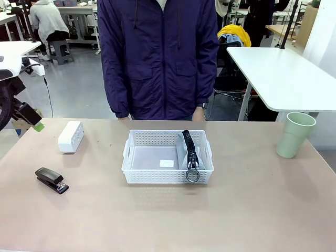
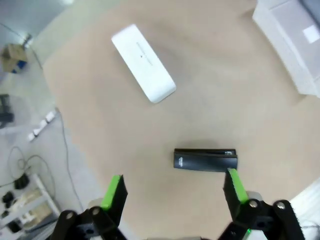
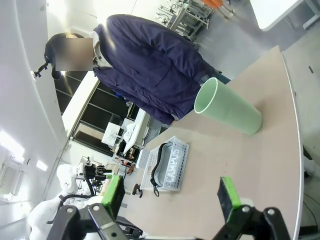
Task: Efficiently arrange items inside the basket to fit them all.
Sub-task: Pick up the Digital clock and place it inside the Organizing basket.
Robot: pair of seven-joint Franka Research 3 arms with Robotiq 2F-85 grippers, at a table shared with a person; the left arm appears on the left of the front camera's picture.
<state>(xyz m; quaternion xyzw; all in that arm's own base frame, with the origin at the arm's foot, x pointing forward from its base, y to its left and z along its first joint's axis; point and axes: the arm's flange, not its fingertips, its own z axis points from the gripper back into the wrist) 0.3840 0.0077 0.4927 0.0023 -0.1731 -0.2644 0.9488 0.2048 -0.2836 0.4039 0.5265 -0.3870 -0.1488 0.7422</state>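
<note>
White plastic lattice forms the shallow basket [image 1: 127, 153], which sits at the middle of the tan table [image 1: 247, 210], straight in front of a person [image 1: 157, 58] in a dark blue jacket standing at the far edge. Inside it, the grey pouch [image 1: 185, 155] stands on edge against the right-hand wall, black zipper uppermost, and its metal ring [image 1: 192, 176] hangs over the front rim. A small white label [image 1: 166, 163] lies on the basket floor; whether it is stuck down or loose cannot be told. The white box [image 1: 70, 136] rests on the table well to the left of the basket, and the black stapler [image 1: 51, 180] lies nearer the robot, apart from both. The pale green cup [image 1: 295, 135] stands upright near the table's right edge, far from the basket. At the left border of the front view, the left gripper [image 1: 34, 123] hangs above the table's corner. In its wrist view this gripper [image 2: 174, 178] has its jaws spread wide and empty, the stapler [image 2: 205, 160] lying on the table just beside one green pad [image 2: 235, 184] and the box [image 2: 143, 63] farther off. The right gripper [image 3: 171, 182] is likewise released and holds nothing, looking across the table at the cup [image 3: 227, 106] and, beyond it, the basket [image 3: 172, 162].
</note>
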